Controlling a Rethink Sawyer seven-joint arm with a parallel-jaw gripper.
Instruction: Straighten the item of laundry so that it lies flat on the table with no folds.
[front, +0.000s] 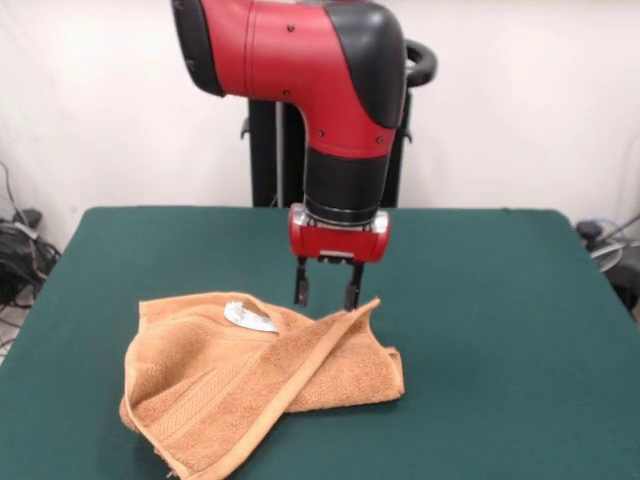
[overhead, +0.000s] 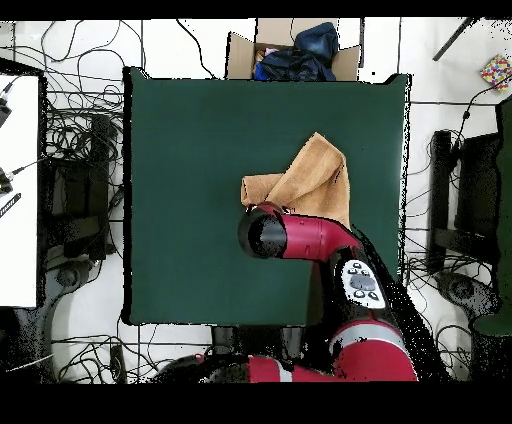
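Observation:
The orange-tan towel (front: 250, 385) lies crumpled on the dark green table (front: 500, 300), left of centre and toward the near edge. One side is folded over in a raised diagonal ridge, and a small white label (front: 250, 317) shows near its far edge. My gripper (front: 326, 292) hangs straight down just behind the towel's far edge. Its two black fingers (front: 301, 285) stand apart and hold nothing. In the overhead view the towel (overhead: 312, 178) lies right of the table's (overhead: 190, 180) centre. The red arm (overhead: 300, 235) covers its lower edge and hides the gripper.
A cardboard box with dark clothes (overhead: 290, 55) stands on the floor beyond the table's near edge. Cables cover the floor around the table. A white table (overhead: 18, 190) stands at the left of the overhead view. The black pedestal (front: 265, 150) rises behind the table.

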